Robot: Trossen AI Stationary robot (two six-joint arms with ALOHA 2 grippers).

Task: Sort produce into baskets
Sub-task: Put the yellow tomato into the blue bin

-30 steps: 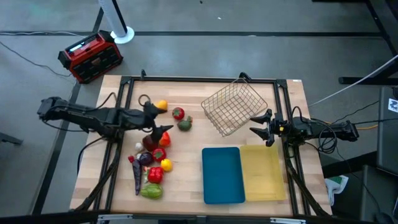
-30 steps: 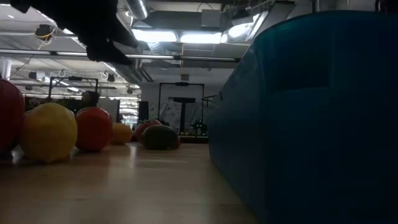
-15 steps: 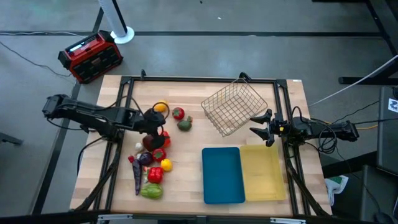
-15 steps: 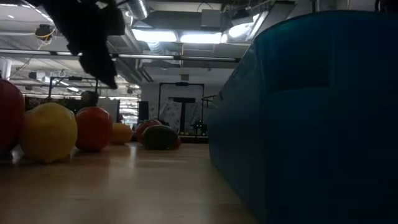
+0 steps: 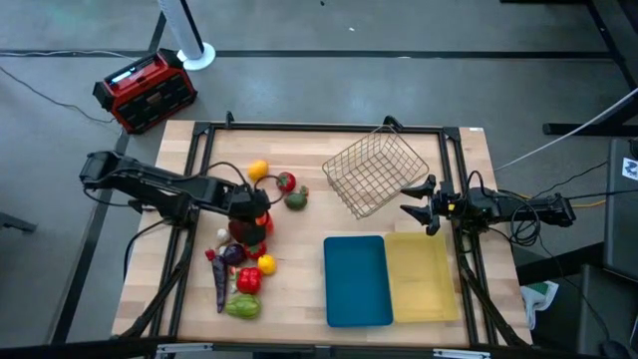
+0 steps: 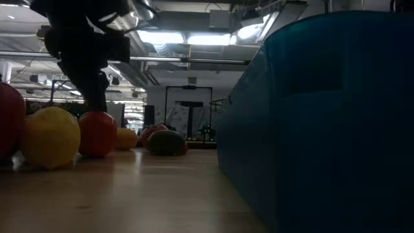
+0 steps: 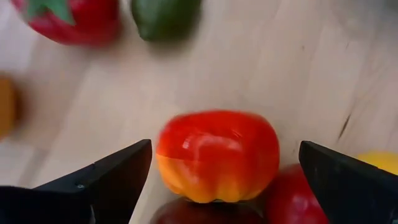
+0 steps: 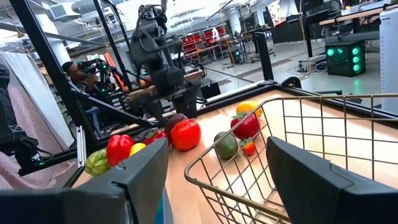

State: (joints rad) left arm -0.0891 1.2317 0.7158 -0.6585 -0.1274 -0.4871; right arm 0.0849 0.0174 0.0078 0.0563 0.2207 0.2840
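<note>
While the left arm's fingers gape wide and the right's are partly open, three baskets (image 5: 376, 176) sit beside about twelve produce (image 5: 247, 280) pieces.

High view: straight down, whole table (image 5: 299, 289) in frame. Low view: at tabletop level, hard against the blue tray (image 6: 323, 116), facing the room. Left wrist view: close above a red-orange tomato (image 7: 217, 155), probably the one the right wrist view sees across the table.
</note>
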